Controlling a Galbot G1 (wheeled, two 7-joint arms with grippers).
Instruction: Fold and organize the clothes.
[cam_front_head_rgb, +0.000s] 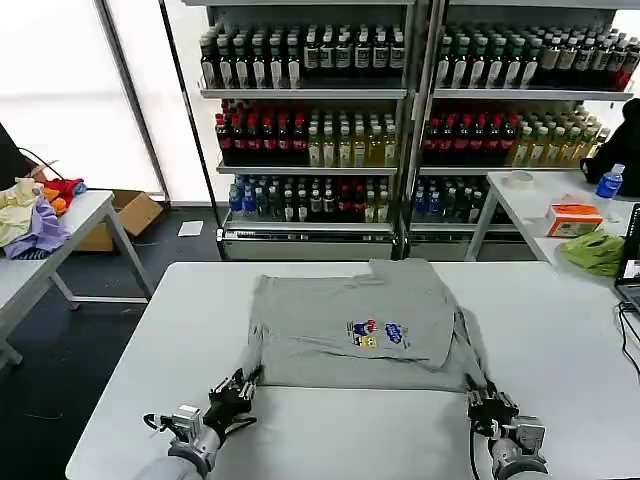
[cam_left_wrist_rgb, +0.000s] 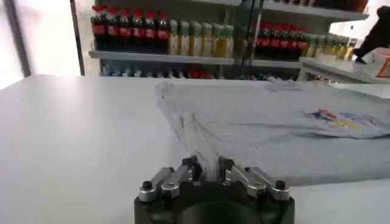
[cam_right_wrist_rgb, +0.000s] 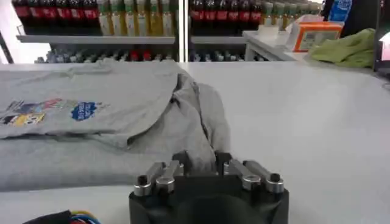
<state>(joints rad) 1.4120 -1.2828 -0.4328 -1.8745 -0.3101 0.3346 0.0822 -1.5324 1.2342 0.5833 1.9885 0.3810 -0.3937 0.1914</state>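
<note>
On the counter (cam_front_head_rgb: 560, 330): grey shirt (cam_front_head_rgb: 340, 325), partly folded.
My left tool (cam_front_head_rgb: 236, 388): clamped on near-left hem.
My right tool (cam_front_head_rgb: 487, 402): clamped on near-right hem.
Next, probably: pull both corners nearer, let go.

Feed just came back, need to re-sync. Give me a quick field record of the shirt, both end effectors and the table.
shirt: grey shirt, partly folded, print facing up, on white table
left end effector: at shirt's near left corner, shut on fabric
right end effector: at shirt's near right corner, shut on fabric
side tables: lime-green cloth right; coloured garments left
</note>
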